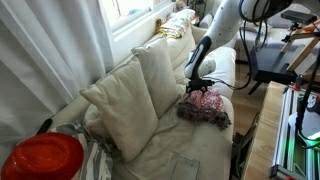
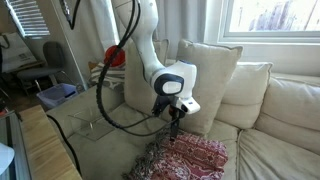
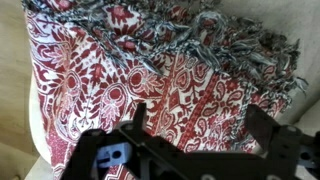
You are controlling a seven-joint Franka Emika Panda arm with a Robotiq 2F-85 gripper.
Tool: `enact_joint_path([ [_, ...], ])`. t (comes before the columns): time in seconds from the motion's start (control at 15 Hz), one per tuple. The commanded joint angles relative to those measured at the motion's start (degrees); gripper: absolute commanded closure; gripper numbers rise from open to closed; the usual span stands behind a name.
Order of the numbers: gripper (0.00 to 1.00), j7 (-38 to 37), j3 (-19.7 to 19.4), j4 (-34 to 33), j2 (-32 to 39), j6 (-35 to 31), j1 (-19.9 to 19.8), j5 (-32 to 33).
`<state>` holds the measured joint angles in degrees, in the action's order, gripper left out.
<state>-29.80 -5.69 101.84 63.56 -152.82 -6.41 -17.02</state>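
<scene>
Stock taken left to right across the sofa, as I see it from my station.

1. Red round object [image 1: 42, 158], glossy, at the near left corner in an exterior view; I cannot tell what it is.
2. White curtain [image 1: 50, 45], hanging along the left side behind the sofa.
3. Cream sofa [image 1: 185, 158], long, with a pale seat; it also shows under the window [image 2: 270, 18] in an exterior view.
4. Two large cream cushions [image 1: 125, 105], propped upright against the backrest, one leaning on the next.
5. White arm [image 1: 225, 25], reaching down from above over the seat; a black cable [image 2: 110, 112] loops beside it.
6. Jaws: released and spread wide, grasping nothing. In both exterior views they point straight down and hang just above item 7. In the wrist view I see both dark fingers [image 3: 135, 120] framing the cloth, with patterned fabric showing between them.
7. Patterned throw [image 1: 205, 105], red and white with a grey knotted fringe. It lies folded and bunched on the sofa seat, just right of the cushions and directly beneath the jaws. The fringe [image 3: 200, 40] runs along the top edge in the wrist view; the throw [image 2: 195, 158] spreads toward the near edge of the seat.
</scene>
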Motion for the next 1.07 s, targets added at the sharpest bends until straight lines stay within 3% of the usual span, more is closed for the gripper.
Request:
enact_joint_path([
  [0.0, 0.00, 1.36, 1.31, -8.30, 7.84, -3.93, -2.14, -3.22],
  [0.4, 0.00, 0.18, 0.63, -15.53, 15.10, -11.93, -1.34, -4.15],
  [0.47, 0.25, -0.31, 0.36, -16.60, 16.24, -11.05, -0.97, -4.11],
  [0.53, 0.26, -0.44, 0.17, -17.50, 17.18, -10.88, -0.75, -3.99],
  [1.0, 0.78, -5.24, -6.84, -20.70, 19.35, -9.22, 3.39, -2.66],
])
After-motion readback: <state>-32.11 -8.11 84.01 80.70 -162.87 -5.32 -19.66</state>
